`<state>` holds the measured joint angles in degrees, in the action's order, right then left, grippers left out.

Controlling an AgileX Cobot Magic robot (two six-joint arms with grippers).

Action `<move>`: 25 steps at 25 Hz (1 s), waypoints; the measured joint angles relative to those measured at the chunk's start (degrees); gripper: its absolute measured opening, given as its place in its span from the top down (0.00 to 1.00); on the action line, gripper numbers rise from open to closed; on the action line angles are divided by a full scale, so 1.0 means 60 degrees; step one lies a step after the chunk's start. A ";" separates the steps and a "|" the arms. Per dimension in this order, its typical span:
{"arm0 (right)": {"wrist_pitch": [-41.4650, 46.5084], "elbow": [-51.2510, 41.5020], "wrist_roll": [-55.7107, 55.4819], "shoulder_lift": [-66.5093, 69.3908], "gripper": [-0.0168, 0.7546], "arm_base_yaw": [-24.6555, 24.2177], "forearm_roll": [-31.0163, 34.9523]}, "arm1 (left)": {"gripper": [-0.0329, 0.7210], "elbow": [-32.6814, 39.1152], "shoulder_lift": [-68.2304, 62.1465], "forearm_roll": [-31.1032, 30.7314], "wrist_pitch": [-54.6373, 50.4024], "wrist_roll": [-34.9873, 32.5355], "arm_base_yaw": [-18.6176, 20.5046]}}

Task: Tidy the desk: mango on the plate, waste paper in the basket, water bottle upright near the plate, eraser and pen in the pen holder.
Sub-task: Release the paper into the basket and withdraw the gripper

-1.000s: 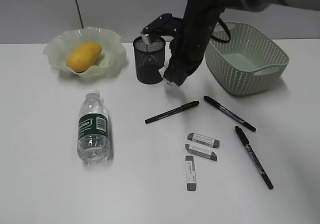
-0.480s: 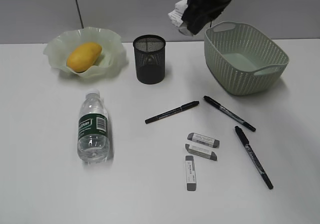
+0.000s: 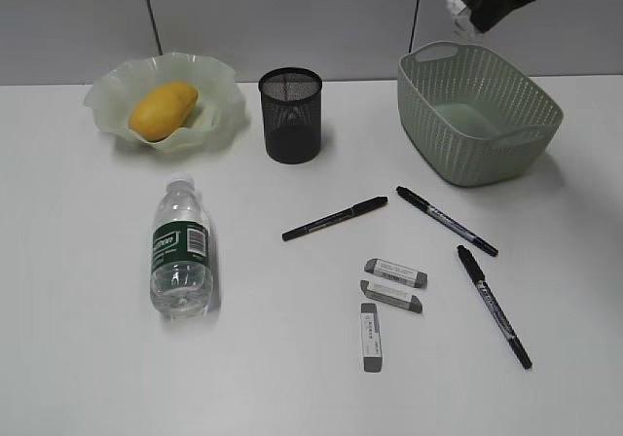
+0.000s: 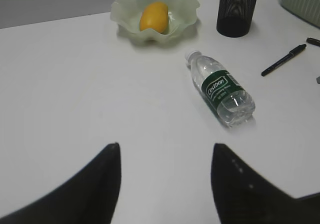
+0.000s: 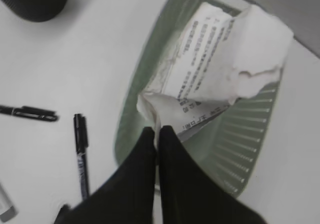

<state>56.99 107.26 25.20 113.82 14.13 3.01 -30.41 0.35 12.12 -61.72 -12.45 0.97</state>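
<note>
Since a moment ago my right arm has swung from beside the pen holder [image 3: 290, 115] to above the basket [image 3: 477, 115] — the right end effector [image 5: 158, 130] is pinched tight on the waste paper [image 5: 220, 64], carried high so it clears the rim before I drop it. My left end effector [image 4: 165, 156] hangs half open and empty over bare desk [image 4: 75, 94] — waiting; the water bottle [image 4: 222, 89] lies on its side beyond it.

right gripper [image 5: 156, 134], pinching waste paper [image 3: 456, 4], moves from beside pen holder [image 3: 290, 115], up and toward 3 o'clock; now high above basket [image 3: 477, 115] far rim, at its 12 o'clock; arm mostly out of exterior view.
</note>
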 joint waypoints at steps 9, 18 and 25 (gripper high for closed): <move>-0.1739 0.0000 -0.0207 0.0598 0.96 -0.0212 0.0029 | 0.38 0.0000 0.0000 0.0000 0.0000 0.0000 0.0000; -0.1806 0.0000 -0.1506 0.1828 0.87 -0.0212 -0.0383 | 0.38 0.0000 0.0000 0.0000 0.0000 0.0000 0.0000; -0.1712 0.0000 -0.2111 0.1965 0.37 -0.0212 -0.0501 | 0.38 0.0000 0.0000 0.0000 0.0000 0.0000 0.0000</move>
<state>46.72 107.26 12.54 125.61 12.86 0.00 -30.41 0.35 12.12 -61.72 -12.45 0.97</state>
